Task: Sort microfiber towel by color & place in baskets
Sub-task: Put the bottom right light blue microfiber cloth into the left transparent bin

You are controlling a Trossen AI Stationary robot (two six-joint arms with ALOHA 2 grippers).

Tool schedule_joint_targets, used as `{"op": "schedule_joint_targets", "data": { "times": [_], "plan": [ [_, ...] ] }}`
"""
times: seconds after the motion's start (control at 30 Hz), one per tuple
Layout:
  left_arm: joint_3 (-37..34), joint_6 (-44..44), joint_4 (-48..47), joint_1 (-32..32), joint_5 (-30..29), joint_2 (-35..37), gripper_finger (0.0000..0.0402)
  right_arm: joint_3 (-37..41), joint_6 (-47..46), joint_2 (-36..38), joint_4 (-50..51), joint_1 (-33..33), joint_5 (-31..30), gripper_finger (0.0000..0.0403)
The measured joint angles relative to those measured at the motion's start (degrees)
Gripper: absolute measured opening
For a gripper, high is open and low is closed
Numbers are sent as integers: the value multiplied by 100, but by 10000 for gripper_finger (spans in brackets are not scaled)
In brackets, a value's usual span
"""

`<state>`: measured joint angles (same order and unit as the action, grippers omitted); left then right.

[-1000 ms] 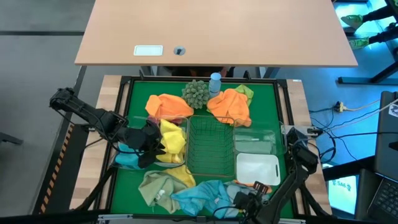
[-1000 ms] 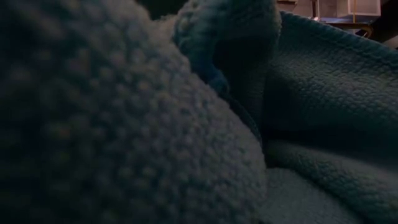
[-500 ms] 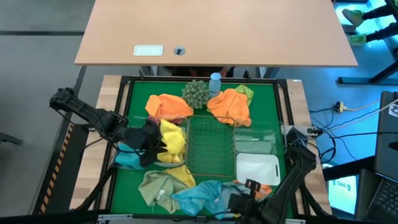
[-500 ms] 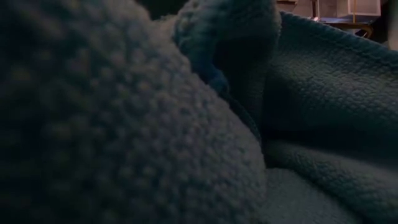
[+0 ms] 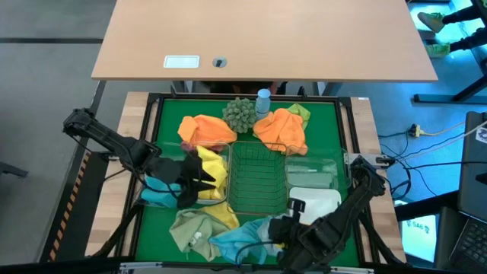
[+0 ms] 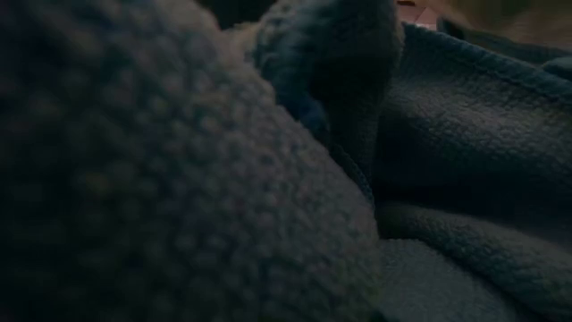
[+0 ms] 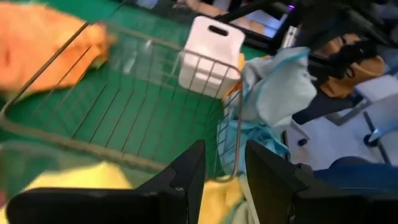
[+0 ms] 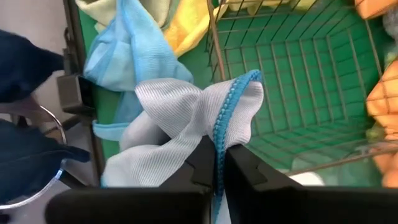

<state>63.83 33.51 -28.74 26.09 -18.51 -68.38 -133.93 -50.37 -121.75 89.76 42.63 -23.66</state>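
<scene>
In front of wire basket [image 8: 292, 81], pinched grey towel [image 8: 186, 118].

Counter [image 5: 359, 122]: light wood edge, fitted with a green mat [image 5: 167, 125] inside a black frame [image 5: 152, 103].

Second desk [image 5: 304, 38]: pale wood top, set just beyond the counter; a small white label [image 5: 181, 62] and a small round dark fitting [image 5: 219, 62] are seen on it.

Floor [image 5: 46, 76]: grey, smooth, shown on the left; blue-lit on the right [image 5: 449, 114].

Cables [image 5: 426, 133]: laid across the blue-lit floor.

Striped tape [image 5: 72, 194]: orange and black, along the left side of the counter.

Screen [image 5: 420, 228]: lit, at the lower right.
</scene>
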Motion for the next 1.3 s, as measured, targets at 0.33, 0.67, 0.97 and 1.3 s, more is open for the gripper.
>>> {"op": "schedule_joint_targets", "data": {
  "times": [0.33, 0.67, 0.97, 1.3],
  "plan": [
    [0, -1148, 1363, -2, 512, -984, 108, 2, 1338, 0, -367, -306, 22, 14],
    [0, -2026, 2676, -2, 923, -1921, 108, 3, 2410, 0, -807, -302, 17, 12],
    [0, -2209, 3684, 0, 1317, -2317, 108, 4, 2857, 0, -1008, -303, -360, 16],
    [0, -2212, 3875, -9, 1176, -2356, 108, 4, 3391, 0, -1276, -302, -521, 16]
  ]
}}
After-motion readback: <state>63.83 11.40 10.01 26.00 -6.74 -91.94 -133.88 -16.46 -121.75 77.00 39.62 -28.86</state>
